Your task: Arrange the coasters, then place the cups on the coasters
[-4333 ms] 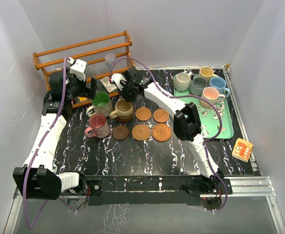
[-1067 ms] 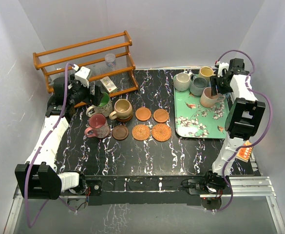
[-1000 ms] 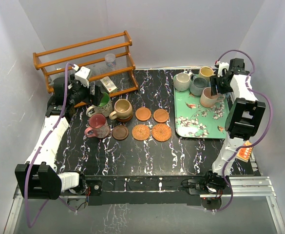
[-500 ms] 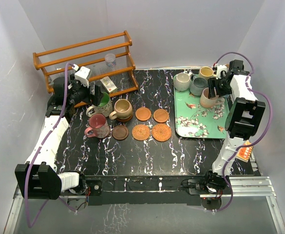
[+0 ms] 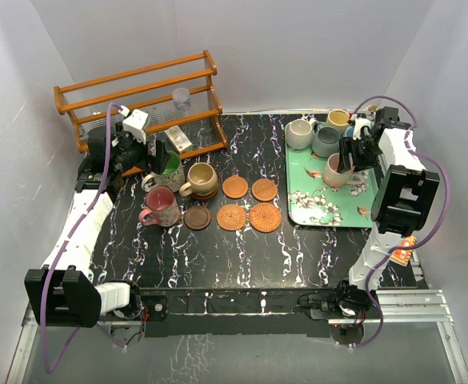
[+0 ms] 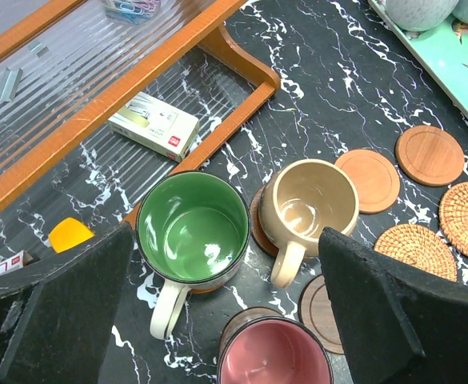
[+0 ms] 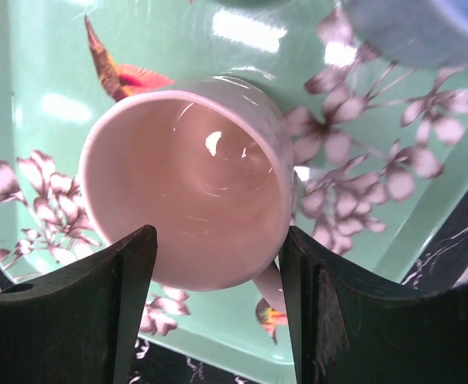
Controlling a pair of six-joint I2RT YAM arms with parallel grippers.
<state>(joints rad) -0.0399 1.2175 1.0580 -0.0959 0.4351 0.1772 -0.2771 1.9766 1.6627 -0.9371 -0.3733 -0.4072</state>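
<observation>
Nearest the arm bases, a maroon mug is lined up with a dark wooden coaster and two round woven wicker coasters. Just behind, a tan mug is seated on a dark coaster, with two smooth rimmed wood coasters beside it. A green mug sits well below the left gripper, fingers spread wide, nothing pinched.

All three mugs are shown empty in the left wrist view. A white box under the rack is also shown far more clearly there than from the top.

Over on the mint tray, printed with birds and blossoms, a pink mug has the part-open right gripper fingers at its rim. It's empty and glossy inside. Whether it's lifted can't be told.

Further back on the tray, a cream mug, a grey-blue mug and a yellow mug are clustered. A clear plastic cup is perched on the rack.
</observation>
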